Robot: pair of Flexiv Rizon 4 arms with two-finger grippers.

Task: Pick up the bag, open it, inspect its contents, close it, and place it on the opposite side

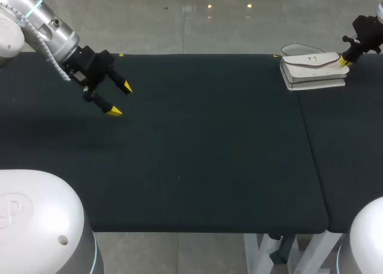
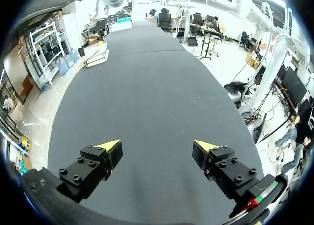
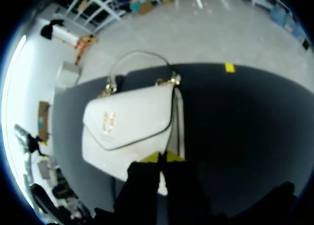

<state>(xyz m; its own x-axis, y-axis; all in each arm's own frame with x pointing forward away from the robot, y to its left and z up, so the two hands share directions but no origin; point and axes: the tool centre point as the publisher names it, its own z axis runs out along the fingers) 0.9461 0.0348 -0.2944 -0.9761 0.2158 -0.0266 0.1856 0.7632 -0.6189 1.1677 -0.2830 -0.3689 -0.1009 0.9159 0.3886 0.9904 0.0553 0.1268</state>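
Right gripper (image 3: 162,157) tips closed together at near edge of white bag (image 3: 127,122) lying just ahead; left gripper (image 2: 157,154) fingers spread apart, bag far ahead across tabletop (image 2: 147,97).

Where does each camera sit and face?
Head view: above and behind, looking down on the table; left arm and right arm show.
Left wrist view: on the left arm, facing along the table; open jaws show.
Right wrist view: on the right arm, facing down at the white handbag; jaws show.
All three share the handbag.
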